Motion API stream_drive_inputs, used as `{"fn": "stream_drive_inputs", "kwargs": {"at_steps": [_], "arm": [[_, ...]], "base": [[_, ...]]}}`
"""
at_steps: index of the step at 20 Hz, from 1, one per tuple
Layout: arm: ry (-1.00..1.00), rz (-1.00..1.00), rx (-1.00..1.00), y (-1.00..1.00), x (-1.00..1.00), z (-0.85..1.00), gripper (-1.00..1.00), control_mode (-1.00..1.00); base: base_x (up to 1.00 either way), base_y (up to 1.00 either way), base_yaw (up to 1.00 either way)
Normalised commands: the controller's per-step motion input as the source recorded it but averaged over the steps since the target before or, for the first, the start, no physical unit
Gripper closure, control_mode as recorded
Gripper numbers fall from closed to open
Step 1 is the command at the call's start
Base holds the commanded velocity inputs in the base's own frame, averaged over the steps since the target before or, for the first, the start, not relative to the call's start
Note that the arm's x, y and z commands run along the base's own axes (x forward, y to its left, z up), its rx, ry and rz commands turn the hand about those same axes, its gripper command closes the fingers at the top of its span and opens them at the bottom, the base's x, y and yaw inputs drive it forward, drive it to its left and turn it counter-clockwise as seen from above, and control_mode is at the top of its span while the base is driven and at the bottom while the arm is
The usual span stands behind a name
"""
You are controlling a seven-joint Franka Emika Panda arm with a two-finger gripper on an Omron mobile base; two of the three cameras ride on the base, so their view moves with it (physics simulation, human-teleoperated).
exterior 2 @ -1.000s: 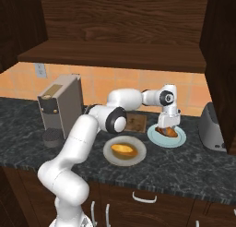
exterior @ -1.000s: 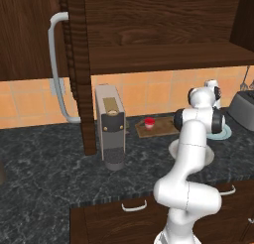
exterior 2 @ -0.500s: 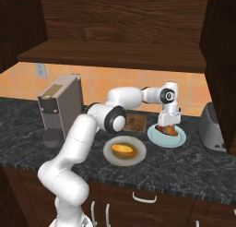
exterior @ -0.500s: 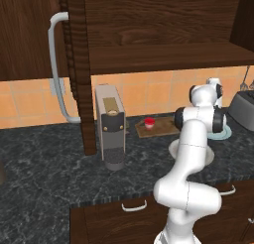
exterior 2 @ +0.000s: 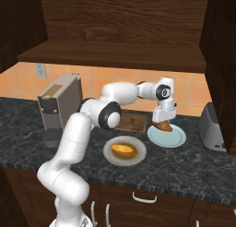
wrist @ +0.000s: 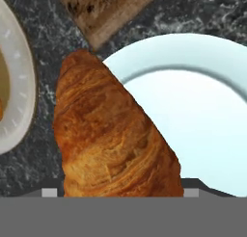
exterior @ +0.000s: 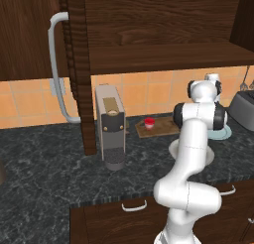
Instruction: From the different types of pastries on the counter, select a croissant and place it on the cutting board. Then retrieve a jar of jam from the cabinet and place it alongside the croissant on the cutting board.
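Gripping the croissant [exterior 2: 163, 126], seemingly, end effector [exterior 2: 162, 124] above pale-blue plate [exterior 2: 177, 139].

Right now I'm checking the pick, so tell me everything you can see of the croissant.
The croissant is elongated, brown-orange, with flaky layered ridges and a pointed end. In the right base view it hangs in the gripper, lifted just above the pale blue plate. The hand view shows it close up, over the plate's rim and the dark counter, apart from the cutting board.
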Motion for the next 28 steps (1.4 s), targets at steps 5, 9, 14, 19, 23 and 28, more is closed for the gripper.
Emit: {"fn": "stream_drive_inputs", "kwargs": {"at_steps": [5,9,14,19,23,28], "arm": [[-0.05,0.00,-0.08,0.42,0.00,0.10,1.00,-1.00],[-0.12,0.00,-0.11,0.42,0.00,0.00,1.00,-1.00],[-0.15,-0.05,-0.09,0.56,0.00,0.00,1.00,-1.00],[-0.02,-0.05,-0.08,0.62,0.00,0.01,1.00,-1.00],[0.01,0.00,-0.01,0.16,0.34,0.00,1.00,-1.00],[0.13,0.00,0.00,0.08,0.47,0.05,1.00,-1.00]], "base": [[0.00,0.00,0.00],[0.00,0.00,0.00],[0.00,0.00,0.00],[0.00,0.00,0.00],[0.00,0.00,0.00],[0.00,0.00,0.00]]}}
